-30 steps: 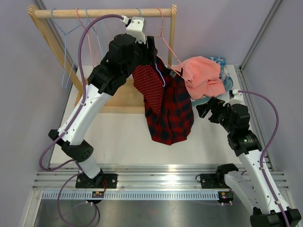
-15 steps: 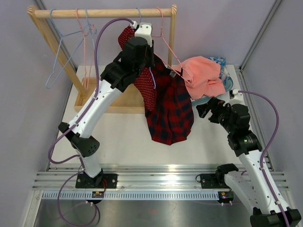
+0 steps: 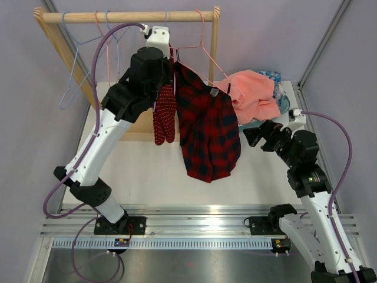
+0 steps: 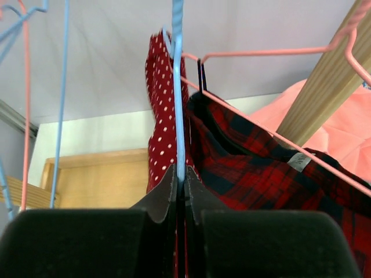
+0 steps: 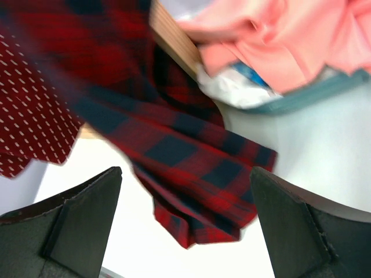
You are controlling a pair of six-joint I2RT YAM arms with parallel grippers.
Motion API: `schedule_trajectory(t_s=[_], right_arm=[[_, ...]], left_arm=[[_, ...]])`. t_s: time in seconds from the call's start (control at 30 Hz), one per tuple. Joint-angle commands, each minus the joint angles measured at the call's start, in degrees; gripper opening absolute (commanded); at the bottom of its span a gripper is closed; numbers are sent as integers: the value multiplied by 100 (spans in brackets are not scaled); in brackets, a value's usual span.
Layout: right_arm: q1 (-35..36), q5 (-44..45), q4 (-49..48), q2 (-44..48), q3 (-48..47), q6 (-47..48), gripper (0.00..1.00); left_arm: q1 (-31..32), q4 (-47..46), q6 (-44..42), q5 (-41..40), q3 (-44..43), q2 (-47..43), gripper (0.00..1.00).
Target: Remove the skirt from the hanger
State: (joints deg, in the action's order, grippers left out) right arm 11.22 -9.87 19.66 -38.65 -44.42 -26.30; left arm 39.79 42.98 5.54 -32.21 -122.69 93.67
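Looking right, we see pink cloth (image 3: 253, 88) in the teal basket (image 3: 284, 104). The dotted skirt (image 3: 164, 115) hangs on the blue hanger (image 4: 177, 87) our left gripper (image 4: 181, 174) pinches, beside a plaid garment (image 3: 206, 130); the right gripper (image 5: 185, 174) gapes.

White table (image 3: 147, 171): wooden rack base (image 3: 143, 128) at back; teal basin (image 3: 284, 105) far right, pink cloth (image 3: 256, 91) heaped in.

The skirt (image 3: 164, 115) is dark red with small white dots. It is draped over a thin blue wire hanger (image 4: 177, 87) and hangs down in a narrow, folded strip below the wooden rail (image 3: 126, 16). The hanger's wire stands upright, pinched between the closed fingers of the left gripper (image 4: 181, 174).
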Motion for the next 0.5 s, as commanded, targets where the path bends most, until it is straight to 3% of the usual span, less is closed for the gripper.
schedule_trajectory(t_s=[0.0, 0.17, 0.3, 0.47], right_arm=[[-6, -463, -437, 157, -707, -15, 100], [64, -569, -121, -440, -1770, 389, 100], [274, -604, 37, -854, -2622, 609, 99], [1161, -455, 135, -1530, -3625, 811, 100]], left_arm=[[29, -291, -369, -347, -535, -385, 0], [29, 8, -649, -506, -1494, -226, 0], [29, -88, -668, -594, -1328, -498, 0], [29, -80, -415, -489, -1090, -797, 0]])
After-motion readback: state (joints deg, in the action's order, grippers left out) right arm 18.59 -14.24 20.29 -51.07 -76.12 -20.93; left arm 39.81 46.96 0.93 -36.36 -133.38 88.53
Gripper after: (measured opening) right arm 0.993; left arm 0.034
